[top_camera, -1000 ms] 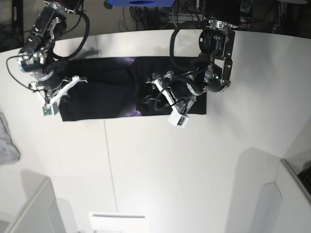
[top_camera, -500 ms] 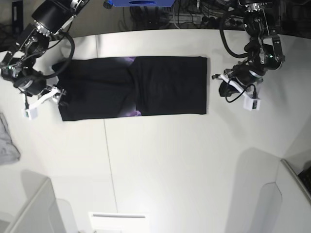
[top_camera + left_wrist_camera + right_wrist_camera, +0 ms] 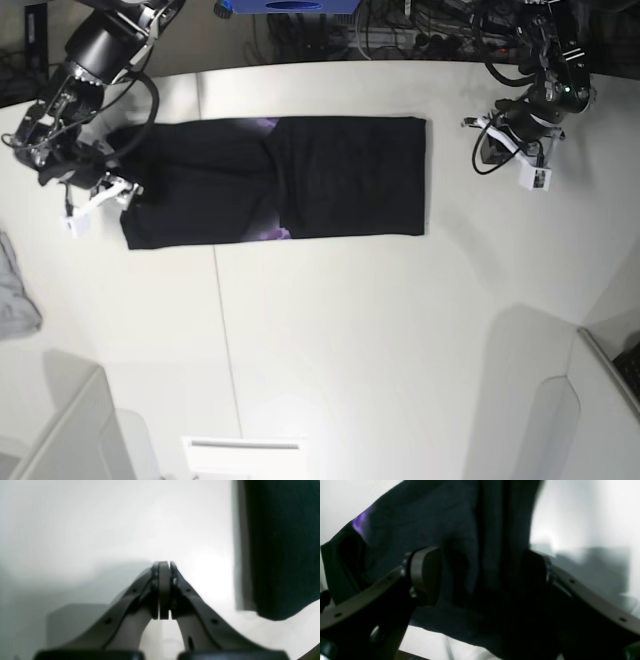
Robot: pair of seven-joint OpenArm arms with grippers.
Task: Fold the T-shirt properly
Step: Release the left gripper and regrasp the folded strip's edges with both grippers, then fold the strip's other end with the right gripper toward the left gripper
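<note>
**Black T-shirt flat on white table**

Black cloth, one T-shirt (image 3: 275, 180), folded into a long band across the far half of the table (image 3: 350, 340), purple print peeking at two spots. No readable writing anywhere. Two grippers: left gripper (image 3: 164, 590) pressed together on nothing, right of the shirt; right gripper (image 3: 482, 572) spread wide over the shirt's left end. One grey cloth (image 3: 15, 290) at far left.
</note>
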